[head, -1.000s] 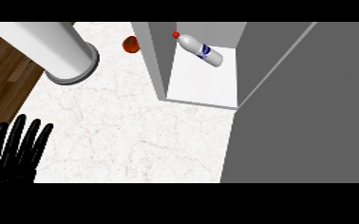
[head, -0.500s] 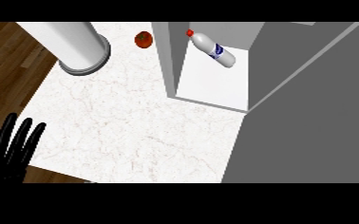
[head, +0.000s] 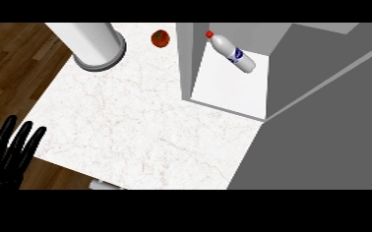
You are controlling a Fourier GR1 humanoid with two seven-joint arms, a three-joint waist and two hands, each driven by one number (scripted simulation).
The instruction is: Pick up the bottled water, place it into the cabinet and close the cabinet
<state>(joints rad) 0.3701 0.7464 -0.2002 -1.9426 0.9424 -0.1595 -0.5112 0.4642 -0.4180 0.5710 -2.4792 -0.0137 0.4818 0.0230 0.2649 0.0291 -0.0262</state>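
Left hand (head: 16,152): at eight o'clock, lower-left edge of view, over the bench's corner and the wooden floor (head: 29,59). Fingers straight, pointing up, released; it holds nothing and seems to touch nothing. A resting pose.

Bench (head: 138,128): pale marbled top, filling the middle of the view from ten o'clock down to six o'clock.

Cylinder (head: 91,42): a tall light-grey round thing at eleven o'clock, standing at the bench's far-left corner. What it is cannot be told.

Tomato (head: 161,38): small, red, at twelve o'clock, on the bench between the cylinder and the cabinet, apart from both.

Cabinet (head: 185,59): grey walls, white floor inside, at one o'clock. Its opening faces the viewer.

Door (head: 320,128): the broad grey panel from three o'clock down to five o'clock reads as the open cabinet door; this is a judgement.

Bottled water (head: 232,54): white, red cap, blue label. It lies on its side inside the cabinet, on the white floor near the back, cap toward eleven o'clock.

Right hand: not in view; its state cannot be told.

Step in hand, as judged: the bottle is already placed, so closing remains. To do it well, bring a hand to the door's free edge, push with flat fingers in a smooth arc toward the cabinet's left wall, and keep clear of the tomato.
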